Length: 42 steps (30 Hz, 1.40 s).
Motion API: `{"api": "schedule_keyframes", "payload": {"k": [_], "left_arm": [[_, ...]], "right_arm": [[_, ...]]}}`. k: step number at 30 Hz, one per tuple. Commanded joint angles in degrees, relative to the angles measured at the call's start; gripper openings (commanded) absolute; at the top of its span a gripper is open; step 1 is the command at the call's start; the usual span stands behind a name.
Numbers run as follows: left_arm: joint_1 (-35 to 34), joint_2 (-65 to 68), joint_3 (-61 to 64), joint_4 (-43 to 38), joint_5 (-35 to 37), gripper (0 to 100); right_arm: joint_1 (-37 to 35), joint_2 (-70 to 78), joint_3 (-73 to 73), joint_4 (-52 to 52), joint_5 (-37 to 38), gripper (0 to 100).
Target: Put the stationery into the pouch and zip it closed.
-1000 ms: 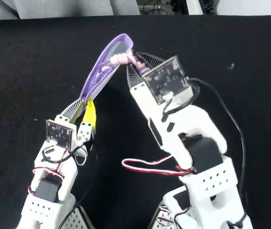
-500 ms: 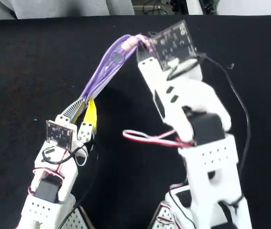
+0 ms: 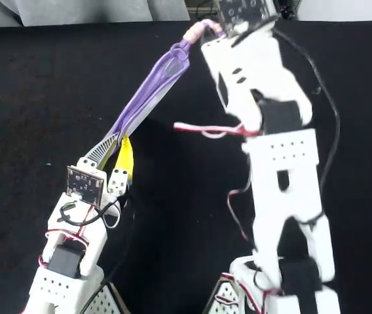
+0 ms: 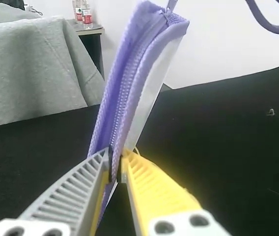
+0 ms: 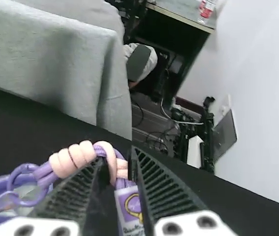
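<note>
Purple pouch [image 3: 150,91] hangs stretched above my tabletop [image 3: 29,85]: my left claw [image 3: 115,147] pinches its near end, my right claw [image 3: 208,31] pinches the pink zipper charm [image 3: 196,30] at the far end.

Both clamped: left end effector [image 3: 119,139] low, right end effector [image 3: 207,30] high

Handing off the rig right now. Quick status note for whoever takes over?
Left gripper: shut on the near end of the purple pouch.
Right gripper: shut on the pink zip pull at the pouch's far end.
The pouch is stretched between the two arms, above the black table.
Done: the zip looks closed along the stretch the left wrist view shows. Contents cannot be seen.
Left: confirm the zip is fully shut, then set the pouch down and release.
</note>
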Motion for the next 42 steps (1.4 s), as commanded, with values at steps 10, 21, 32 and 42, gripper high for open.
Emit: {"api": "schedule_keyframes", "payload": {"k": [10,21,32,42], "left_arm": [[-1.10,0.88,1.45,2.29,-0.70,3],[-1.10,0.88,1.45,2.29,-0.70,3],[-1.01,0.88,1.45,2.29,-0.70,3],[-0.84,0.88,1.45,2.29,-0.70,3]], "right_arm": [[11.52,15.43,-19.03,-0.35,0.18,1.1],[7.12,16.22,-26.07,19.96,-6.33,10.9],[-3.34,0.31,-3.47,14.24,-12.04,19.2],[-10.37,-20.62,34.86,-12.13,-12.48,19.1]]}}
